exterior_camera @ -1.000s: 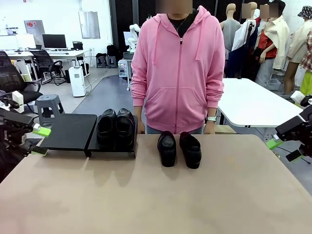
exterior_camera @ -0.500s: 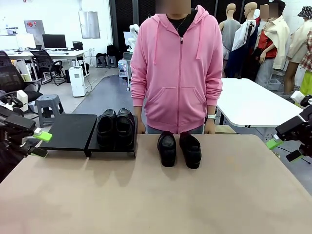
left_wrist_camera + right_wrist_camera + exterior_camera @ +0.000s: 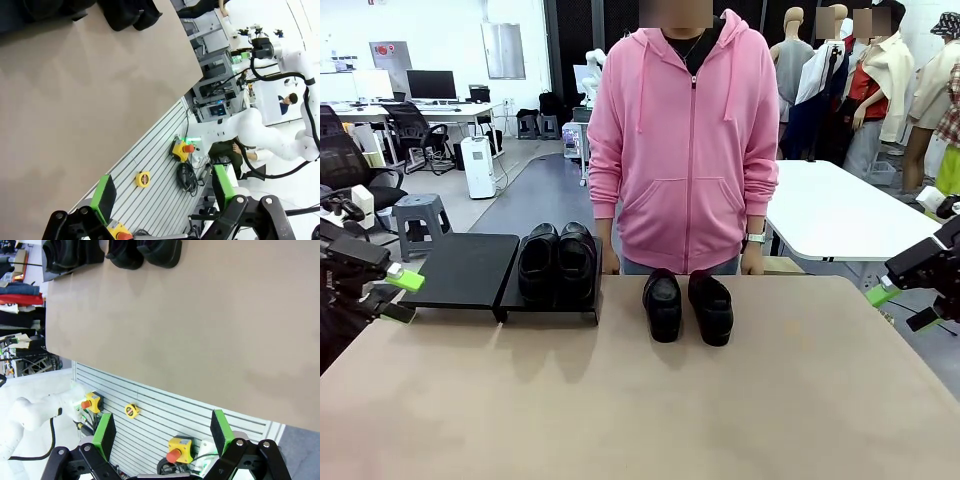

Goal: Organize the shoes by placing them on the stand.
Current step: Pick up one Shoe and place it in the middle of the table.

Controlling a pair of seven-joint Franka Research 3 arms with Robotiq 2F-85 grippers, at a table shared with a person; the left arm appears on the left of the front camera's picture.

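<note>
While both arms sit off the desk [image 3: 640, 400], front view first: left pincer [image 3: 402, 295] wide and empty past the left edge, right pincer [image 3: 900, 306] wide and empty past the right edge. The stand [image 3: 460, 270] sits at the far-left corner, with one pair of shoes [image 3: 558, 262] on its right panel and its left panel bare. The loose pair [image 3: 687, 305] is on the desk at mid far edge, just in front of the person [image 3: 685, 150], the two shoes nearly touching. Left wrist view: pads spread, nothing between them, black shoes [image 3: 130, 12] at the top edge, can't tell which pair. Right wrist view: same spread, loose pair [image 3: 145, 252] well off. Risks, my read: glossy leather may slip in a pinch. The shoes sit so close that a finger going between could shove the neighbour. On placing, the carried shoe could clip the stand's edge or the seated pair.
</note>
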